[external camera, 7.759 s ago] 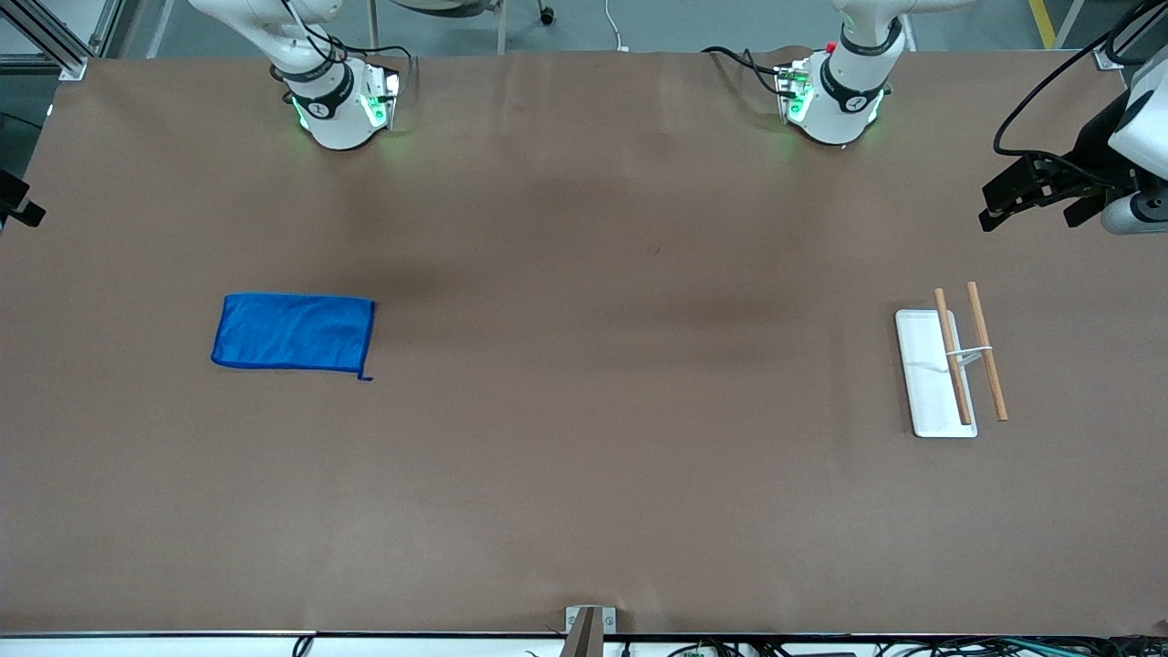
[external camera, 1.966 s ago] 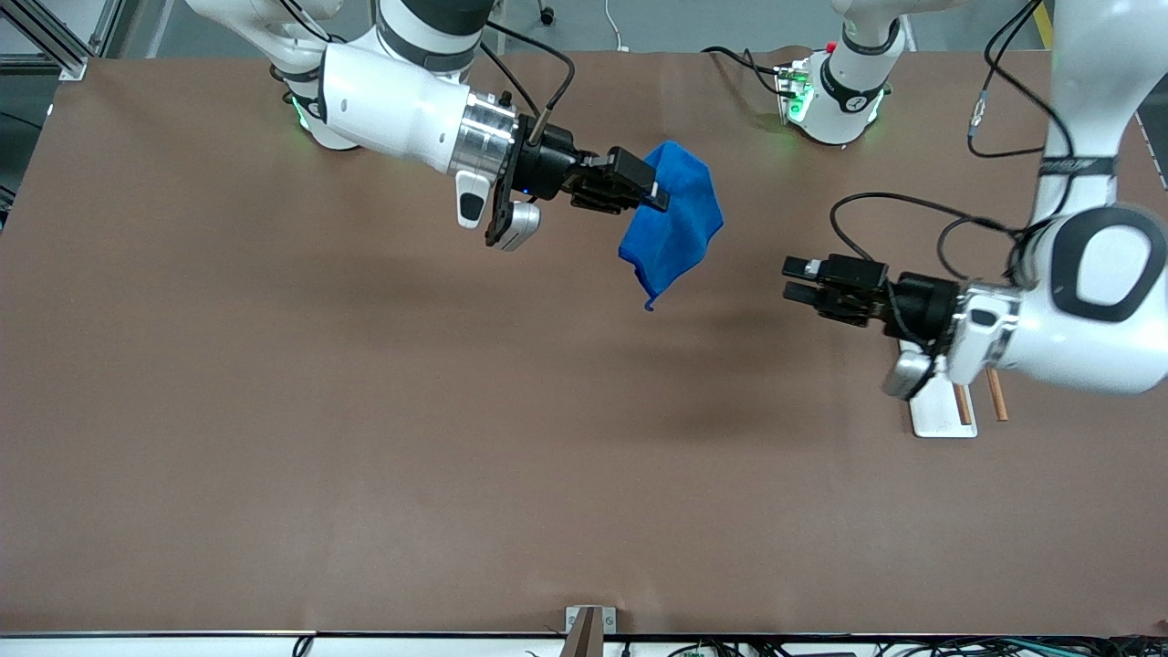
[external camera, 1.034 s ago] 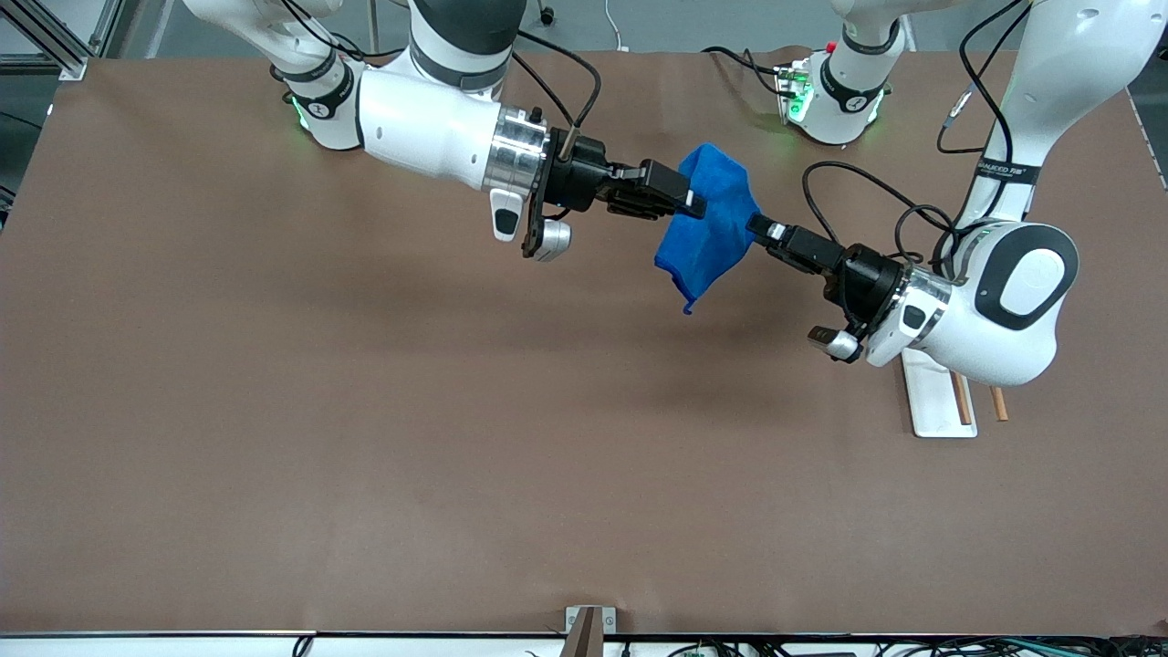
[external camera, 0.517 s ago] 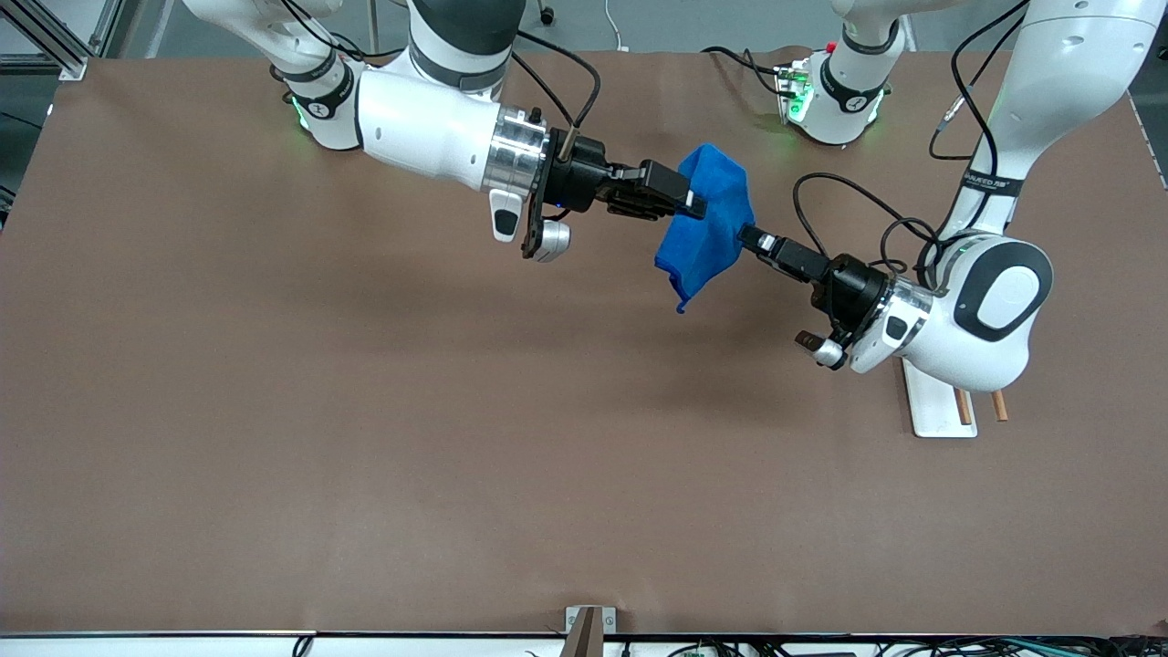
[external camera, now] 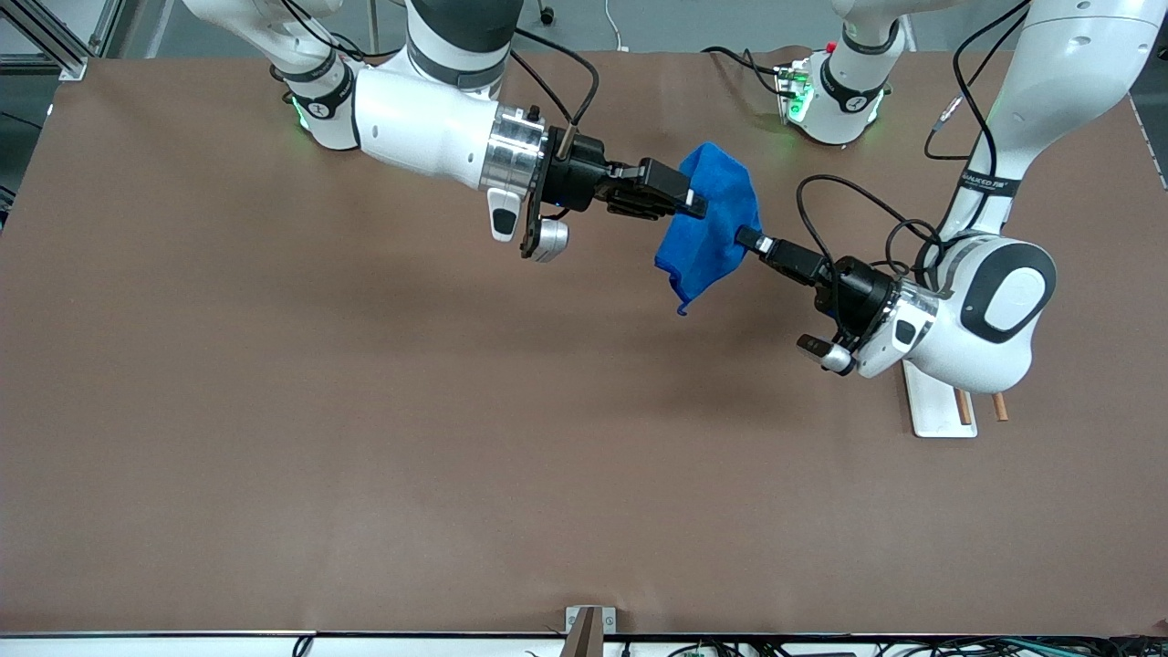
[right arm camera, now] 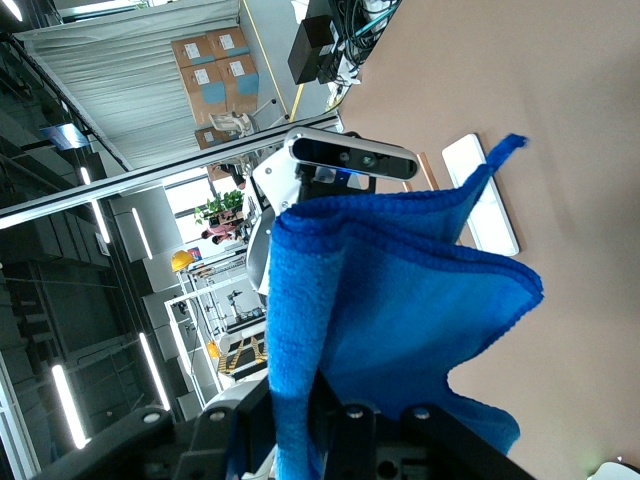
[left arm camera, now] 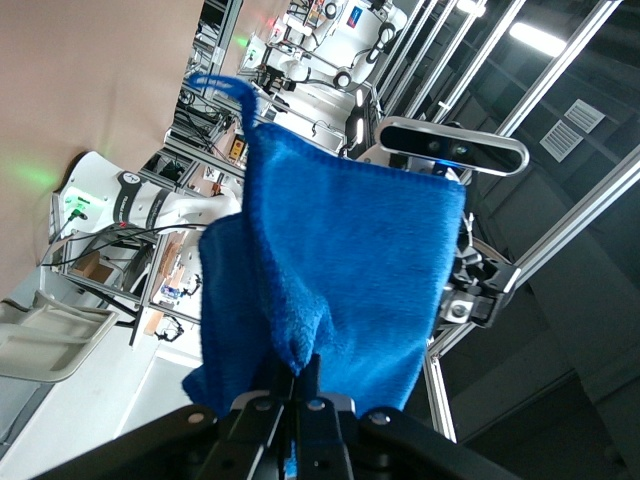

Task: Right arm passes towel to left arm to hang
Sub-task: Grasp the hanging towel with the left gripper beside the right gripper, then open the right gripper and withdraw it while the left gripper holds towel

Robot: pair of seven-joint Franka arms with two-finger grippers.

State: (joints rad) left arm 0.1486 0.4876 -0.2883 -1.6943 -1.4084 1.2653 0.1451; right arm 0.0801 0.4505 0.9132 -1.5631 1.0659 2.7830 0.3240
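The bright blue towel (external camera: 710, 228) hangs in the air over the middle of the table, nearer the robots' bases. My right gripper (external camera: 691, 203) is shut on a bunched fold of its upper part, which also shows in the right wrist view (right arm camera: 400, 300) between that gripper's (right arm camera: 295, 402) fingers. My left gripper (external camera: 744, 239) is at the towel's edge on the left arm's side and is shut on a fold. In the left wrist view the towel (left arm camera: 340, 250) rises from the closed left gripper (left arm camera: 298, 385). The corner loop (external camera: 681, 310) dangles lowest.
A white rack base (external camera: 933, 408) with two wooden rods (external camera: 1001, 407) lies toward the left arm's end of the table, mostly hidden under the left arm's wrist. It also shows in the right wrist view (right arm camera: 482, 200). The brown table (external camera: 365, 411) is otherwise bare.
The right arm lifted the towel off the table and carried it to the middle. The left arm reached in to the towel's edge and now grips it. The towel has hardly moved in the last second.
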